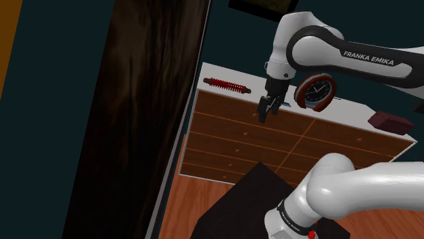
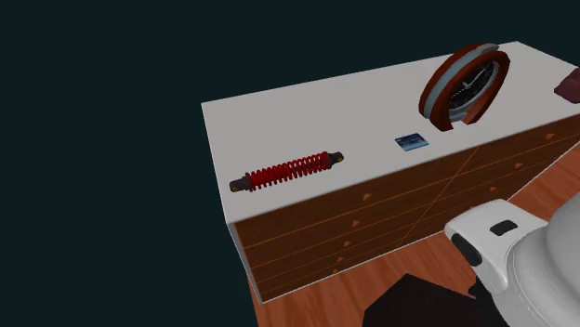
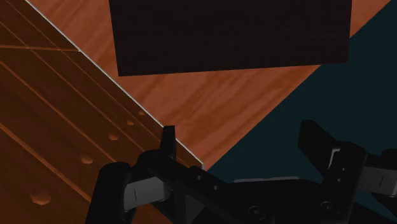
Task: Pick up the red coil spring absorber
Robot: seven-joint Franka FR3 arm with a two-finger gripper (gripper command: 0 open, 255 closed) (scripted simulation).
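Observation:
The red coil spring absorber [image 1: 227, 85] [image 2: 286, 171] has dark end caps and lies flat near the left end of the white dresser top [image 1: 340, 112] [image 2: 279, 116]. My black gripper [image 1: 267, 113] [image 3: 242, 145] hangs to the shoulder view's right of the absorber, apart from it. It sits just off the top's front edge, before the drawer fronts. Its fingers [image 3: 167, 141] stand apart with nothing between them. In the wrist view they point down at the wooden drawer front [image 3: 57, 140] and the floor [image 3: 210, 102].
A round red-rimmed clock [image 1: 314, 92] [image 2: 465, 86] stands on the dresser just behind the gripper. A small blue card [image 2: 410, 142] lies beside the clock. A dark red block [image 1: 391, 122] [image 2: 569, 88] rests at the far end. A dark wooden panel [image 1: 143, 108] rises left of the dresser.

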